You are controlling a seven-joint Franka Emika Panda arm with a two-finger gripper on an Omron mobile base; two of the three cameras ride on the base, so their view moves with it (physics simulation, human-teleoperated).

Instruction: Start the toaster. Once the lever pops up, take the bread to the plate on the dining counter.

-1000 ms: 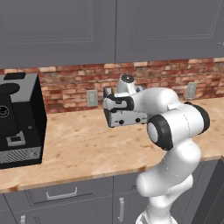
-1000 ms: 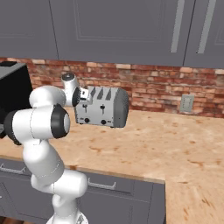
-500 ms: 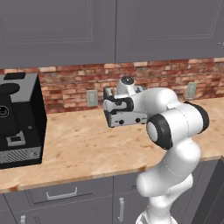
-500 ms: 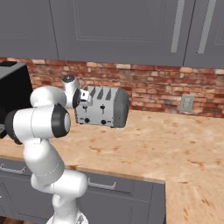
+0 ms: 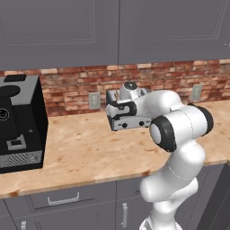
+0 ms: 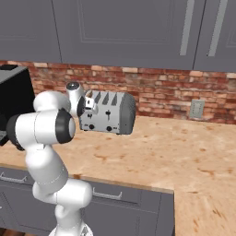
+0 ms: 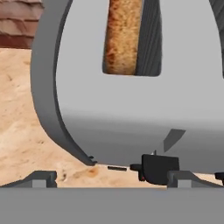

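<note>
Where toaster [image 7: 127, 113] edge curves, hand [image 7: 109, 177] spread wide, ungrasping — bread [image 7: 124, 37] in slot, counter [image 6: 184, 156] free rightward.

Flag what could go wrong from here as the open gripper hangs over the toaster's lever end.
The gripper sits just above a black lever; its open fingers could straddle or slide off it, leaving the toaster unstarted. A hard push might shove the toaster along the counter. The bread sits deep in its slot.
</note>
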